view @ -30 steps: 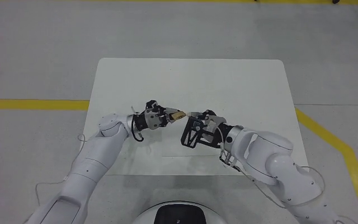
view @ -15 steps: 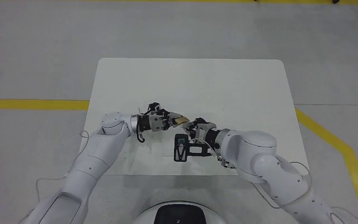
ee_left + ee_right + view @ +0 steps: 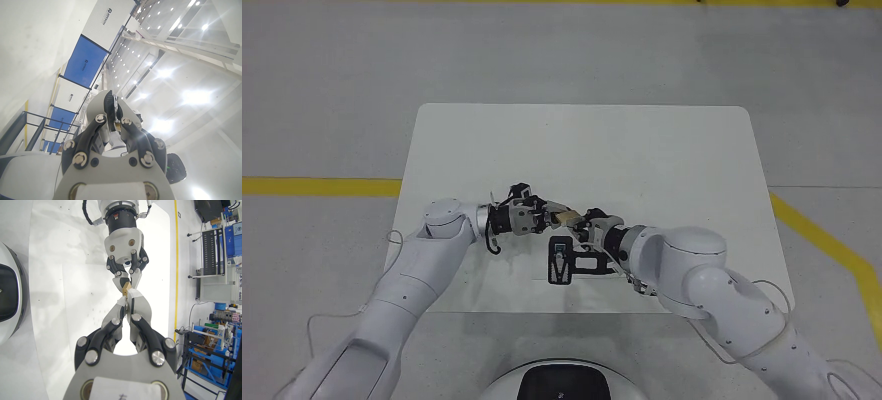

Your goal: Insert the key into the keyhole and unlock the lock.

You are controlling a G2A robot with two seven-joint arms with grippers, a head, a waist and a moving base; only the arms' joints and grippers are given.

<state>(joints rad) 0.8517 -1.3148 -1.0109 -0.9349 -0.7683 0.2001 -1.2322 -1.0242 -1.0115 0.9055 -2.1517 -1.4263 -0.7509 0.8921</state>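
**A:** Where does the top view sit?

**B:** High above the arms, facing straight down. It is far enough off to take in the whole table (image 3: 682, 140) and the floor (image 3: 342, 80) around it.

**A:** And the wrist views?

**B:** The right one looks close along the right gripper (image 3: 126, 297) across the table to the left gripper (image 3: 127, 287). It shares the lock (image 3: 125, 289) and key (image 3: 127, 306) with the top view. The left one tilts up toward the ceiling lights (image 3: 191, 94).

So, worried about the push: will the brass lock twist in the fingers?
Likely stiff and dense: the lock looks solid brass. It may pivot, since the left gripper pinches one end and the rest juts out. Smooth metal could slip.
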